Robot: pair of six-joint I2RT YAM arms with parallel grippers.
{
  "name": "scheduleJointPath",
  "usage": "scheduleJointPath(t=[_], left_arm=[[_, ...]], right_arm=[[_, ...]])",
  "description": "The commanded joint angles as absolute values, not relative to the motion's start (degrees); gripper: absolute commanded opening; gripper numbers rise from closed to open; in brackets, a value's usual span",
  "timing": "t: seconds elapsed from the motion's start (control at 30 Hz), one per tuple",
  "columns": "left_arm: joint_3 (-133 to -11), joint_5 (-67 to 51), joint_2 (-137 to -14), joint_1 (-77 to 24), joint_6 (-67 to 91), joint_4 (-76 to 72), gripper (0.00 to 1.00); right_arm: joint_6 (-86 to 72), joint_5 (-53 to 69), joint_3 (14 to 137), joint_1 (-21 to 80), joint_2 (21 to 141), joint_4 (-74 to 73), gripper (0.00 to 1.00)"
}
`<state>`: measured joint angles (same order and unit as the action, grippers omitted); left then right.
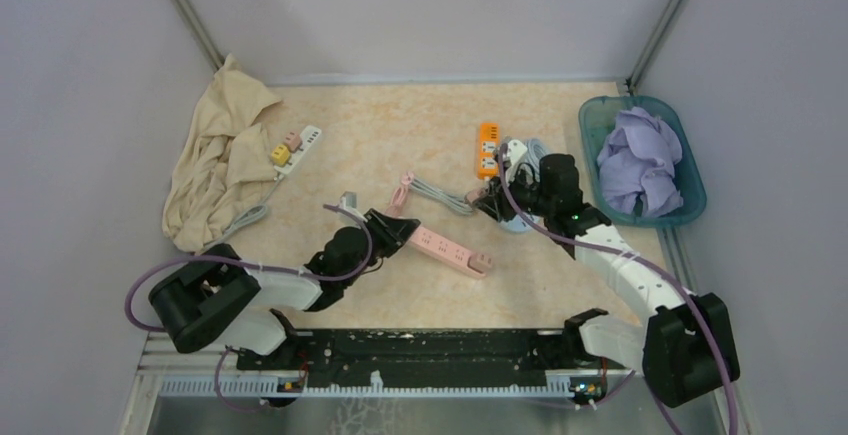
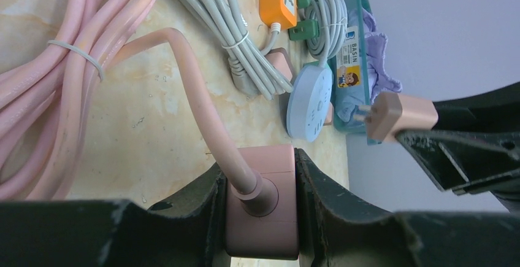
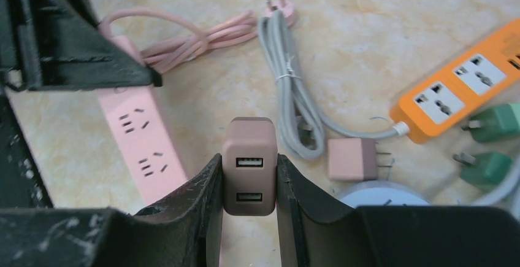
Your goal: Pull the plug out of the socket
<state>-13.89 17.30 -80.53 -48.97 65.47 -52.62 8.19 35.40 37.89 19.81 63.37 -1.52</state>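
my right jaws are clamped narrow on the sides of the mauve usb plug point(image 3: 248, 167), its two ports facing my wrist camera. it sits square in the grip, not skewed. in the left wrist view its prongs point(image 2: 363, 112) show bare in the air, so i judge it is out of the socket and clear of the pink power strip point(image 3: 147, 150). my left jaws are closed on the cord end of that strip, which is held up off the table point(image 1: 400, 115), and the pink cord point(image 2: 202, 104) runs out between them

to finish this well i would hold the right grip firm and carry the plug away along the line of its prongs, with no twist, until it is well apart from the strip. the left jaws should hold the strip still until then, so it cannot move. for setting down i would pick bare table, clear of the grey cable bundle point(image 3: 294, 101), the small pink adapter point(image 3: 352, 158), the round pale blue socket point(image 3: 380, 193) and the orange strip point(image 3: 460, 86), which crowd just beside my right jaws
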Motion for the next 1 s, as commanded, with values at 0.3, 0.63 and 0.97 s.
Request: scheduleJointPath(t=[0.3, 0.63, 0.97], left_arm=[[-10.47, 16.25, -81.44, -48.46, 55.77, -42.97, 0.00], [-9.85, 15.88, -80.82, -48.44, 55.55, -43.44, 0.00], [-9.34, 15.29, -81.31, -48.49, 55.80, -44.66, 0.00]], right_arm=[[-5.76, 1.65, 39.16, 19.32, 68.44, 8.76, 0.00], [-8.01, -5.32, 40.22, 18.53, 73.85, 12.16, 0.10], [-9.03, -7.06, 40.57, 18.47, 76.82, 13.34, 0.39]])
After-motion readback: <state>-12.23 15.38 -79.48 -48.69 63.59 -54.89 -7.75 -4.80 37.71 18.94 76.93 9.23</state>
